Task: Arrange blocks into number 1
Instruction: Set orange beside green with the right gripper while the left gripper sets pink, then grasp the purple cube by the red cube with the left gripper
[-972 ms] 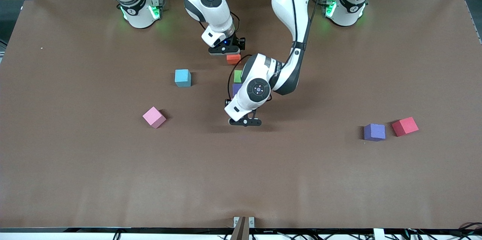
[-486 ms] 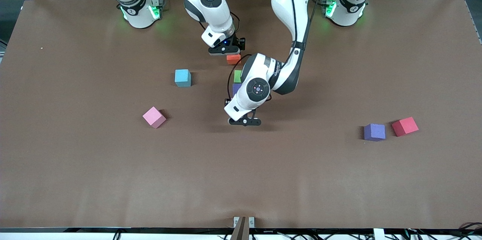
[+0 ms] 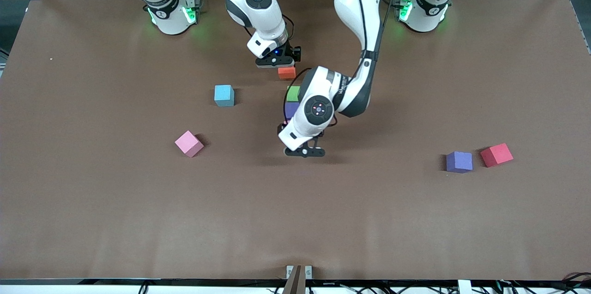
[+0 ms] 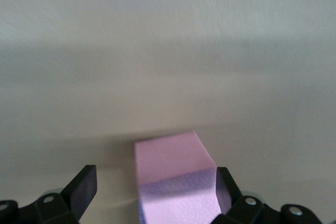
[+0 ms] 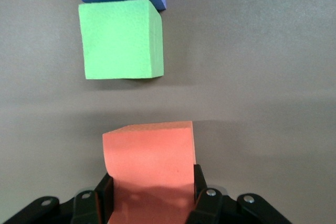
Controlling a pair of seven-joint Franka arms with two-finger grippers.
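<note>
- Two Franka arms work a column of foam blocks at the middle of the brown worktop (image 3: 92, 220), the upright stroke of a numeral 1 by the look of it.
- The right hand (image 5: 152, 195) grips the orange block (image 3: 286, 72) at the end of the column nearest the robots' bases, its fingers pressed against two opposite faces, apparently to hold that block in line with the rest.
- The green block (image 3: 293, 93) lies next in the row, nearer the front camera, with a clear gap between it and the orange one; a purple block (image 3: 291, 109) sits just past it, the two nearly touching.
- The left hand (image 4: 152, 195) stands wide apart around a pink block (image 4: 176, 177), one finger close to a face and the other well clear, so the block rests on the worktop, not gripped; this looks like a release at the column's end nearest the front camera.
- In the front view the left arm hides most of that pink block.
- Spare blocks wait apart: light blue block (image 3: 224, 95) and another pink block (image 3: 189, 143) toward the right arm's end, a second purple block (image 3: 459, 162) beside the red block (image 3: 497, 154) toward the left arm's end.
</note>
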